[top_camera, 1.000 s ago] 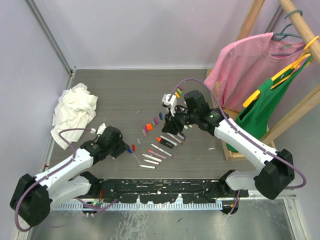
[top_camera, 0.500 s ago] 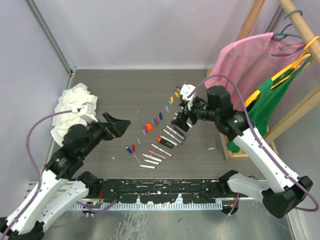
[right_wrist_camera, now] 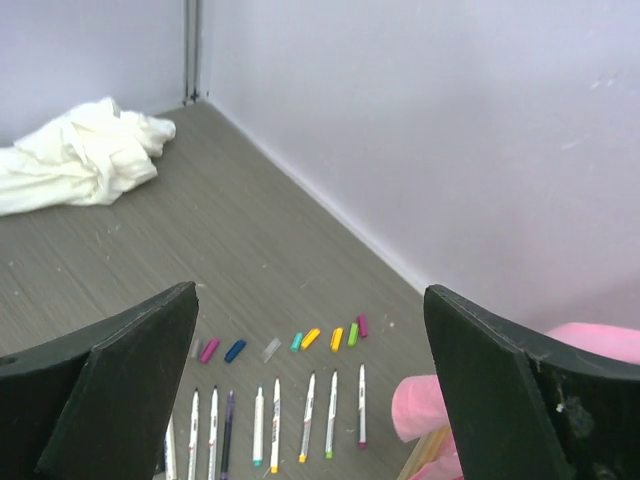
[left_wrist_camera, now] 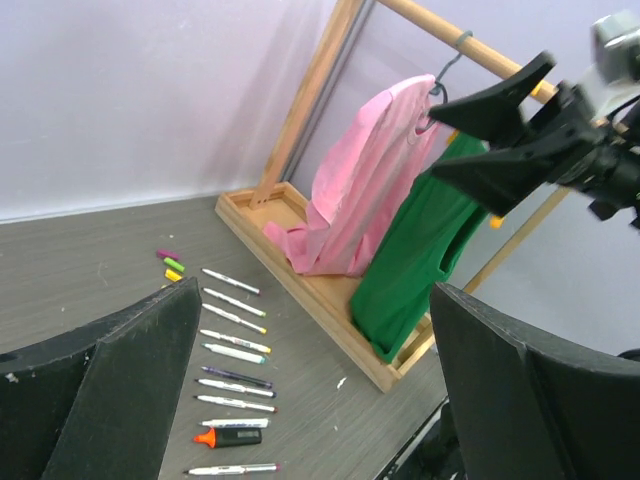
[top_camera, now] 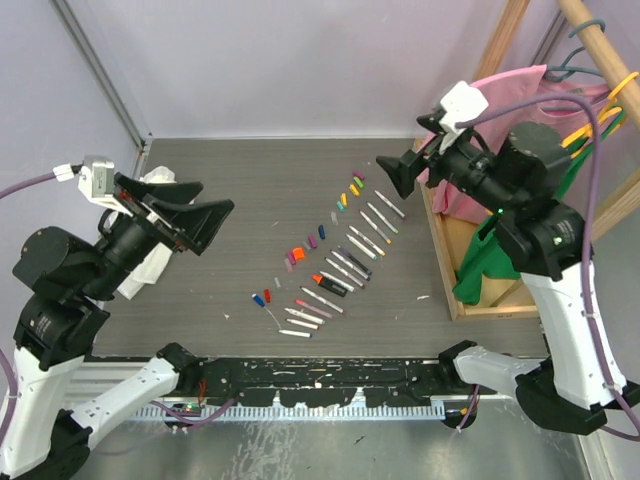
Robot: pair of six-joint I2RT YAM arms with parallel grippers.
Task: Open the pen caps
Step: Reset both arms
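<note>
**Scene.** The grey table (top_camera: 230,190) is carrying everything. A wooden clothes rack (top_camera: 500,60) is standing along its right edge, and a white rag (right_wrist_camera: 80,160) is lying in the far left corner.

**Differences between views.**
- The overhead view is largely hiding the rag behind the left arm. The right wrist view is showing it cut off by the left edge.
- The left wrist view alone is showing the pink shirt (left_wrist_camera: 360,190) and the green shirt (left_wrist_camera: 420,250) hanging full length over the rack's base tray.
- Only the overhead view is taking in the whole diagonal band of pens (top_camera: 345,268), which is running from near the near edge toward the far right corner.

**Arms.**
- Both arms are standing high above the table, elbows bent.
- The left arm is rising over the left edge, with its pincer pointing toward the right.
- The right arm is rising over the right edge in front of the rack, with its pincer pointing toward the left.
- The left pincer (top_camera: 217,196) is gaping wide and gripping nothing.
- The right pincer (top_camera: 388,175) is likewise spread wide and empty.

**Task items.**
- The pen caps (top_camera: 297,252) are lying loose on the table in a line just beside the pens, on their far left side.
- The right wrist view is showing magenta, blue, teal, yellow and green ones.
- The overhead view alone is showing a blue and a red one at the band's near end.
- An orange-tipped black highlighter (top_camera: 330,285) is lying among the pens.
</note>
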